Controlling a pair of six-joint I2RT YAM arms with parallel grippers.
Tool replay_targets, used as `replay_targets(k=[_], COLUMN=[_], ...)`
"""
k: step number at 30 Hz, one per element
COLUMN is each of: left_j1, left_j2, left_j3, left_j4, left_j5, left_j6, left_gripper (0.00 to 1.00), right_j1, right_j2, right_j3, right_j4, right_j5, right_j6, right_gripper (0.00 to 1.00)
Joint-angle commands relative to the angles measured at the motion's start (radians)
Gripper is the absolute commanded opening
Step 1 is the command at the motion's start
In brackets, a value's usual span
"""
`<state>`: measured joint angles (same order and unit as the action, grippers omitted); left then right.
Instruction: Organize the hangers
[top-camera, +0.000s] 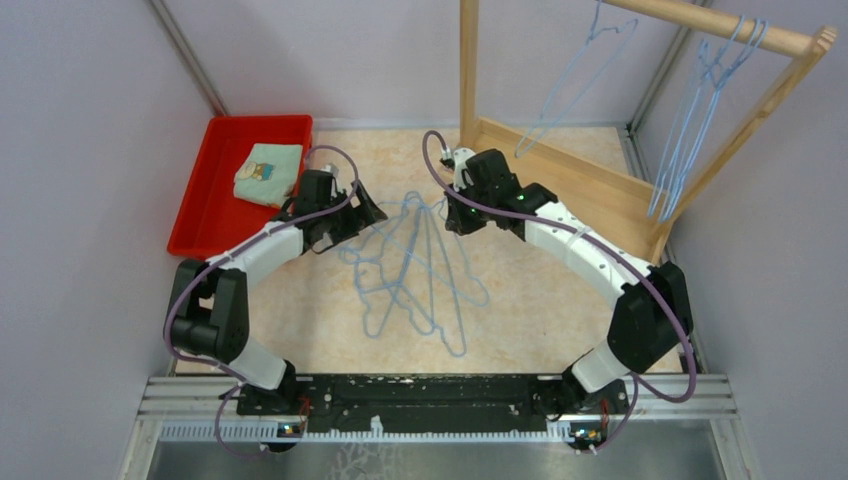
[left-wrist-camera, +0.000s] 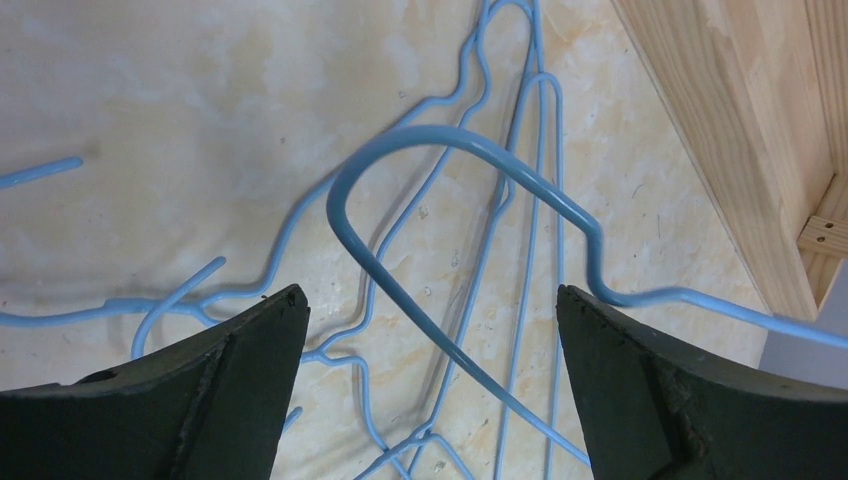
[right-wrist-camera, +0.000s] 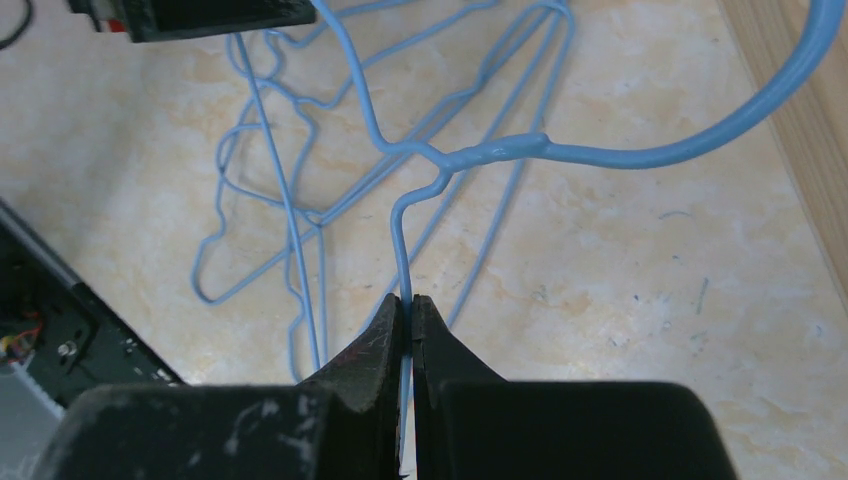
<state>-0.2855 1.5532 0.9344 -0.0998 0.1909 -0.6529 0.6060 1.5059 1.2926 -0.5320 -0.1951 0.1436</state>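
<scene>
A red tray (top-camera: 203, 205) sits on the far left of the marbled beige table (top-camera: 560, 300), tight against the left wall (top-camera: 80, 150). A folded pale-green cloth (top-camera: 268, 172) with a small printed patch lies in the tray's far right corner. Over on the far right stands a wooden rack (top-camera: 580, 185). Its base board rests on the table, an upright post (top-camera: 467, 70) rises at its left end, and a round top bar (top-camera: 720, 22) runs off to the right. Plain lilac-grey walls close in the table.

Robot lab test cell.
Plain panel walls (top-camera: 80, 150) box in the table (top-camera: 560, 320); metal mounting rail (top-camera: 175, 398) at near edge.
</scene>
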Motion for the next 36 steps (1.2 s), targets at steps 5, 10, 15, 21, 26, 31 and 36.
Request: replay_targets(k=[5, 10, 15, 21, 26, 31, 36], left_j1=[-0.005, -0.006, -0.006, -0.006, -0.006, -0.006, -0.004], left_j2=[-0.017, 0.015, -0.006, -0.144, -0.277, -0.404, -0.378], left_j3=[0.004, 0.04, 0.076, 0.045, 0.01, -0.101, -0.123], left_j4=[0.012, 0.032, 0.048, 0.012, -0.113, -0.151, -0.132], left_j5=[-0.025, -0.016, 0.063, 0.119, 0.118, -0.001, -0.054], left_j6=[0.011, 0.018, 0.041, 0.109, 0.167, 0.204, 0.237], left_gripper=[0.99, 0.99, 1.0, 1.0, 1.0, 1.0, 1.0], right_j1=[0.001, 0.001, 0.001, 0.002, 0.001, 0.001, 0.001], right_j2=[-0.093, -0.11, -0.122, -0.114, -0.105, -0.101, -0.118], right_j3=[0.091, 0.106, 0.095, 0.089, 0.083, 0.167, 0.314], right_j4=[0.117, 0.086, 0.064, 0.07, 0.092, 0.057, -0.022], right_j5=[-0.405, -0.503, -0.31, -0.112, 0.0, 0.095, 0.252], right_j6=[-0.003, -0.035, -0.048, -0.036, -0.024, 0.03, 0.057], right_gripper=[0.0, 0.0, 0.0, 0.0, 0.0, 0.0, 0.0])
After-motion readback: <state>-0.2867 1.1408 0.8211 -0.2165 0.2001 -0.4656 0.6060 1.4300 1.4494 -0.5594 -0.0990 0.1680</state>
